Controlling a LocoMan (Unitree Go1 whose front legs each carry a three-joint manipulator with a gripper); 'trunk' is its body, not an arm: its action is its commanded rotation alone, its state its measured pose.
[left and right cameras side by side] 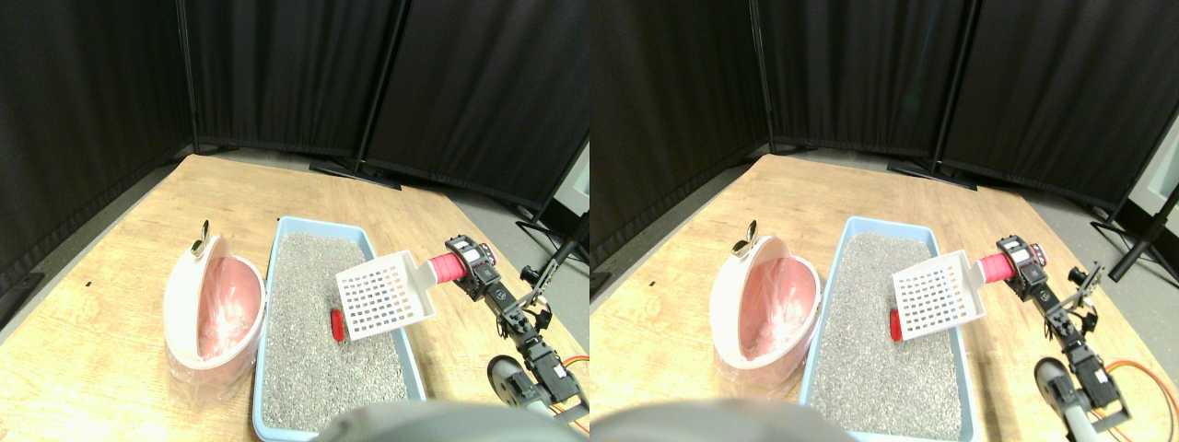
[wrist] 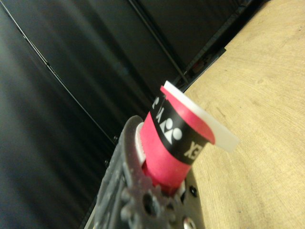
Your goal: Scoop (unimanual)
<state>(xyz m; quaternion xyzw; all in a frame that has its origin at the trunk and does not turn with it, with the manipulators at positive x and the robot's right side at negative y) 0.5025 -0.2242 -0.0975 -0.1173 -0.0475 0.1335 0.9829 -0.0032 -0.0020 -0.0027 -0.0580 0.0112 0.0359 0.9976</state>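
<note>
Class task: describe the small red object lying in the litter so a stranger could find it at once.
Find the light blue tray of grey litter on the wooden table, beside the pink-lined white bin. The small red object lies on the litter mid-tray, just under the white slotted scoop: the only red thing among the grey granules.

The right arm (left and right cameras side by side: 525,336) is built as a chain of small black blocks joined by dark brackets and hinges. Thin black rods and a small bracket are seen beside its middle part. A grey rounded wheel-like part (left and right cameras side by side: 505,373) is set at its lower end, and orange cables (left and right cameras side by side: 576,361) are looped out near the base. The hand (left and right cameras side by side: 472,262) is made of black plastic and holds the pink handle of the white scoop. In the wrist view, a dark toothed frame with round holes and screws (wrist: 143,202) is shown.
</note>
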